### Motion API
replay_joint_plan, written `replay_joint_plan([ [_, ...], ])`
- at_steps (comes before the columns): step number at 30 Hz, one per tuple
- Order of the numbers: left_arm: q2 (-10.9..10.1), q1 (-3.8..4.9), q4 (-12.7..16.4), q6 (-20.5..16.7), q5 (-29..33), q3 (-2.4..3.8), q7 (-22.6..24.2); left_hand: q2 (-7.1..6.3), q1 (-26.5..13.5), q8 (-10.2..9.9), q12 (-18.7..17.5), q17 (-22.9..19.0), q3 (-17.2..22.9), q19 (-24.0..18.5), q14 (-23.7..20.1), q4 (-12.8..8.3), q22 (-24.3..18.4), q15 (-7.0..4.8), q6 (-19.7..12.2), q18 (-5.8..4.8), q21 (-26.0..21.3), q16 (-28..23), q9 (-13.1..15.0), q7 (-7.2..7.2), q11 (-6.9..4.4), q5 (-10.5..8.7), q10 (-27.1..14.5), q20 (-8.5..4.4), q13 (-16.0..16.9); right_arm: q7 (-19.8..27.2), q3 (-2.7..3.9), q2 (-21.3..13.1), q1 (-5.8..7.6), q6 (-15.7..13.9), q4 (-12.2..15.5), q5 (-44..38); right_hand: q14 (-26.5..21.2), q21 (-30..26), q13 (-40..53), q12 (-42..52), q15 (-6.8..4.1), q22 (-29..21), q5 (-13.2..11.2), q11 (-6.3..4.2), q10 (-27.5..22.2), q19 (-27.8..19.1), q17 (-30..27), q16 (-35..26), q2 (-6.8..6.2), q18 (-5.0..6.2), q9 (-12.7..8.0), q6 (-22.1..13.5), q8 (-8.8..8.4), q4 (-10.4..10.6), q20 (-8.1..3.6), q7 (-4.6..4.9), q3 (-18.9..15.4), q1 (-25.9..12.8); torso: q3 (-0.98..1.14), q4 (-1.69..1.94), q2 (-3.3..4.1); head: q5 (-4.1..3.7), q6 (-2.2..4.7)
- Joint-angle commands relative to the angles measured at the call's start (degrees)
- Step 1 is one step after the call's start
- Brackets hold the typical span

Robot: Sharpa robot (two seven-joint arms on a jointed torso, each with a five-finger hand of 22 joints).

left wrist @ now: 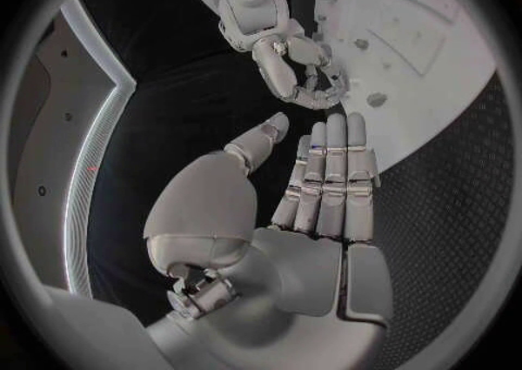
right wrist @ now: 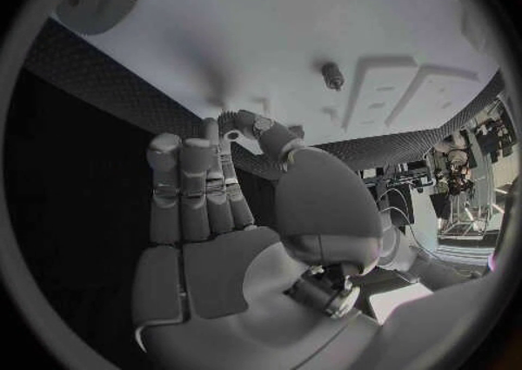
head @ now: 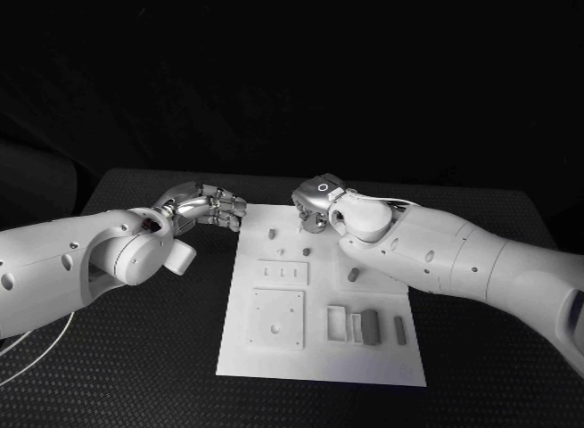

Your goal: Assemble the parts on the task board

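My left hand [left wrist: 316,205] empty, fingers straight, right hand [right wrist: 217,213] pinching a small part (task board [head: 369,357] just beyond fingertips).

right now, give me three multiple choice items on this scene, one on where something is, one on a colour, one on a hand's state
1. Where is the left hand?
A. at the task board's far left corner
B. over the board's near edge
C. off the table

2. What colour is the task board?
A. black
B. white
C. red

3. What is the state of the right hand?
A. gripping a large plate
B. pressed flat on the board
C. pinching a small part

Answers:
1 A, the head view shows it by the board's far left corner.
2 B, the board is a white plate on the black table.
3 C, the right wrist view shows thumb and index finger pinching a small part.
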Motion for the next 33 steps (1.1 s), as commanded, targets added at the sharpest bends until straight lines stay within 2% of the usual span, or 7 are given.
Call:
replay_joint_plan([
  [1, -0.11, 0.18, 0.18, 0.74, 0.22, 0.06, 0.13, -0.36, -0.04, -0.23, -0.30, 0.08, -0.40, -0.06, 0.44, 0.09, -0.07, 0.11, 0.15, 0.37, -0.39, -0.30, 0.08, 0.29, 0.39, -0.15, -0.08, -0.29, 0.07, 0.27, -0.03, -0.02, -0.07, 0.22, -0.01, -0.12, -0.04, 0.16, 0.04, -0.23, -0.25, 0.83, 0.24, 0.16, -0.13, -0.08, -0.06, 0.23, 0.03, 5.76, 0.00, -0.14, 0.02, -0.04, -0.41, 0.28, 0.34, -0.21, 0.03, -0.11, -0.01, 0.07, -0.09],
  [10, -0.03, 0.22, 0.14, 0.73, 0.22, 0.06, 0.17, -0.38, -0.07, -0.26, -0.34, 0.12, -0.42, -0.06, 0.45, 0.09, -0.08, 0.12, 0.15, 0.35, -0.43, -0.37, 0.09, 0.29, 0.39, -0.16, -0.08, -0.29, 0.09, 0.21, -0.03, 0.03, -0.06, 0.35, -0.83, -0.11, -0.04, 0.16, 0.06, -0.26, -0.24, 0.83, 0.24, 0.17, -0.14, -0.08, -0.07, 0.24, 0.04, 5.76, 0.01, -0.15, 0.00, -0.06, -0.41, 0.28, 0.35, -0.19, -0.10, 0.05, -0.08, 0.02, 0.00],
  [17, 0.06, 0.26, 0.02, 0.77, 0.22, 0.05, 0.10, -0.38, -0.09, -0.27, -0.36, 0.15, -0.44, -0.06, 0.46, 0.11, -0.08, 0.12, 0.16, 0.34, -0.44, -0.41, 0.10, 0.29, 0.39, -0.16, -0.07, -0.29, 0.10, 0.51, -0.03, 0.39, -0.06, 0.39, -1.17, 0.62, -0.36, -0.02, -0.07, -1.40, 0.36, 0.85, 0.23, 0.79, -1.52, -0.40, -0.18, 0.27, -0.15, 5.76, -0.27, -1.45, -0.99, -0.21, -0.29, 0.88, 0.50, 0.02, 0.02, 0.00, -0.03, 0.00, 0.11],
  [21, 0.10, 0.26, -0.01, 0.67, 0.20, 0.05, -0.05, -0.38, -0.11, -0.28, -0.37, 0.17, -0.45, -0.05, 0.46, 0.11, -0.08, 0.12, 0.16, 0.34, -0.45, -0.42, 0.11, 0.29, 0.40, -0.16, -0.07, -0.29, 0.11, 0.60, -0.03, 0.38, -0.06, 0.51, -1.20, 0.94, -0.52, -0.15, -0.59, -2.30, 0.94, 0.83, 0.23, 1.41, -3.04, -0.53, -0.29, 0.28, -0.26, 5.76, -0.56, -2.60, -1.77, -0.22, -0.20, 1.17, 0.57, 0.16, 0.03, -0.02, -0.06, 0.07, 0.11],
  [33, 0.16, 0.26, -0.04, 0.50, 0.04, 0.05, -0.32, -0.42, -0.02, -0.42, -0.48, 0.28, -0.42, -0.05, 0.48, 0.07, -0.09, 0.11, 0.02, 0.32, -0.53, -0.57, 0.10, 0.34, 0.42, -0.15, -0.12, -0.31, 0.15, 0.92, -0.03, 0.36, -0.06, 0.21, -1.07, 1.51, -0.98, -0.42, -2.05, -2.39, 1.49, 0.83, 0.22, 1.97, -5.54, -0.88, -0.54, 0.25, -0.44, 5.76, -1.02, -4.17, -2.74, -0.24, 0.04, 1.15, 0.61, 0.45, 0.06, -0.08, -0.04, 0.14, 0.12],
])
